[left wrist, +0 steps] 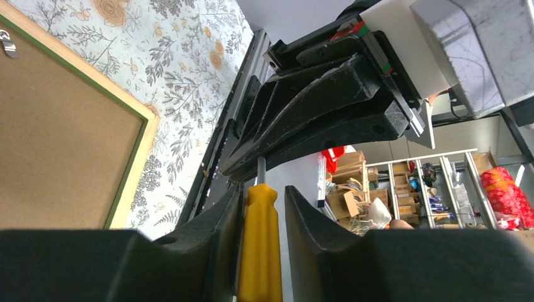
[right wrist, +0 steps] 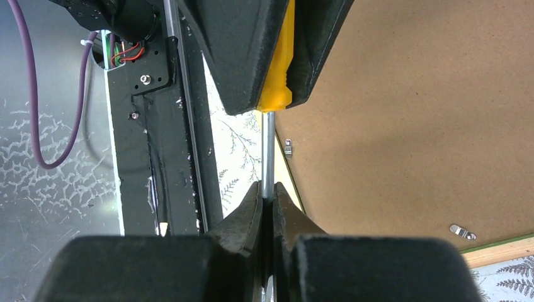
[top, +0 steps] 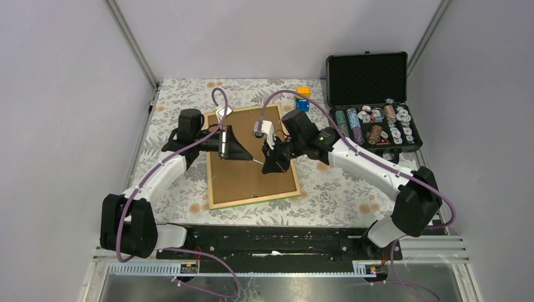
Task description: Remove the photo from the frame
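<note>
Frame point(top: 249, 179) lies back-up mid counter point(top: 340, 189), long axis near-to-far, below a screwdriver point(right wrist: 269, 157) whose shaft the right fingers point(right wrist: 242, 220) pinch shut while the left fingers point(left wrist: 208, 251) loosely flank its handle.

Brown-backed frame point(top: 245, 182), light wood rim (green edge); yellow-handled screwdriver point(left wrist: 259, 251); floral tablecloth point(top: 340, 189).

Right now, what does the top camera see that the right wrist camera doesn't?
Only the top camera shows the black case with chips and the yellow and blue blocks. Only the right wrist camera clearly shows the yellow screwdriver, its rod pinched in the right pincer, its handle between the left pincer's fingers, and small metal clips. Both show the frame's brown back and both pincers.
</note>
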### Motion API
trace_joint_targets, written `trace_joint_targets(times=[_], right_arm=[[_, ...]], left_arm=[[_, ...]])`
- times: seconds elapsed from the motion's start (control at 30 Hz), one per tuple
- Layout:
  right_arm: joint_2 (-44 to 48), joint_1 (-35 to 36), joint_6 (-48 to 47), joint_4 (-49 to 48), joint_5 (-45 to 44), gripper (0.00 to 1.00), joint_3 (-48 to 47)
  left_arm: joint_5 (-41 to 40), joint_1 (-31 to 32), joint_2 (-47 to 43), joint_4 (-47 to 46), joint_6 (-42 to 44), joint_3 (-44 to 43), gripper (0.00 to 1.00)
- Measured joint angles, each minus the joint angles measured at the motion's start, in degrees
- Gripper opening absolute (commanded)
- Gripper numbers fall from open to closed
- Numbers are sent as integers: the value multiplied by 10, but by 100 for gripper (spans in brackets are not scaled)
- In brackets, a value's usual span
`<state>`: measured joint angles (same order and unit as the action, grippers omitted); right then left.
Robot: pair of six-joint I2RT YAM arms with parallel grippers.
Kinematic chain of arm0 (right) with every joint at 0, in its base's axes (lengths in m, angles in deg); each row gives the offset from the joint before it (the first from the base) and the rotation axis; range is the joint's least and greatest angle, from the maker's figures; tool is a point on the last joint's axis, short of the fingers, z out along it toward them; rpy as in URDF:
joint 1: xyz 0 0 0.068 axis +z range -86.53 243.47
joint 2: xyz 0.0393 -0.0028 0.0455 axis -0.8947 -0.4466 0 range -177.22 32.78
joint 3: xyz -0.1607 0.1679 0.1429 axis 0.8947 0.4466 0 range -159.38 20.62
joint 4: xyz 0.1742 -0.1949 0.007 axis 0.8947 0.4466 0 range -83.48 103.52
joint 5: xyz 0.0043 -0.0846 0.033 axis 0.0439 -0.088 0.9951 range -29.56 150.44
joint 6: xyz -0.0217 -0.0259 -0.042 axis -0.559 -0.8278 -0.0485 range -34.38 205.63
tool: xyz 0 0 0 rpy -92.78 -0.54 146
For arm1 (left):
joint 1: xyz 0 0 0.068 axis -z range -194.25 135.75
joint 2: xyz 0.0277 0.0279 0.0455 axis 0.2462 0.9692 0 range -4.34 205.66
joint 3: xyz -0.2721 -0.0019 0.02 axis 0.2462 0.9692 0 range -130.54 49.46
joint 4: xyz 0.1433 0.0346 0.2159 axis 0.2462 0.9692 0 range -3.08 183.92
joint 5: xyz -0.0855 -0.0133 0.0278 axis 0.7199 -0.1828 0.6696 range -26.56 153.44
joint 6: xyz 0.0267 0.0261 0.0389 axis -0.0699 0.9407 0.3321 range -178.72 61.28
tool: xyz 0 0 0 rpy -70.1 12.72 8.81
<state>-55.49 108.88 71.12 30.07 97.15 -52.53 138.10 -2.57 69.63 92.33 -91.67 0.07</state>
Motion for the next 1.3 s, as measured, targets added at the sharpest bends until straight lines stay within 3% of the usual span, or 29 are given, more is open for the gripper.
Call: trace_joint_targets(times=[0.13, 0.27, 0.3, 0.33, 0.4, 0.6, 0.73, 1.07, 1.3], right_arm=[[-2, 1, 0, -1, 2, 3, -3], [-7, 1, 6, 1, 3, 42, -7], [-9, 1, 10, 0, 4, 59, -7], [-10, 0, 13, -1, 4, 67, -7], [-10, -7, 23, -1, 9, 73, -7], [-10, -97, 69, -26, 12, 75, 1], [-32, -164, 114, -58, -56, 74, 7], [-157, -184, 175, -107, -185, 66, 1], [-219, -197, 202, -133, -197, 62, -46]], left_arm=[[0, 0, 0, -4, -6, 4, 15], [2, -2, 0, -9, -5, 4, 0], [1, -2, 0, -8, -1, 4, 0], [0, -2, 0, -4, 6, 4, 0], [-15, -4, 0, 29, 41, -2, 0], [-136, -15, -5, 150, 172, -58, 0], [-249, -15, -8, 175, 238, -96, 0], [-429, 16, 80, 125, 287, -151, 0], [-500, 68, 169, 80, 297, -206, 0]])
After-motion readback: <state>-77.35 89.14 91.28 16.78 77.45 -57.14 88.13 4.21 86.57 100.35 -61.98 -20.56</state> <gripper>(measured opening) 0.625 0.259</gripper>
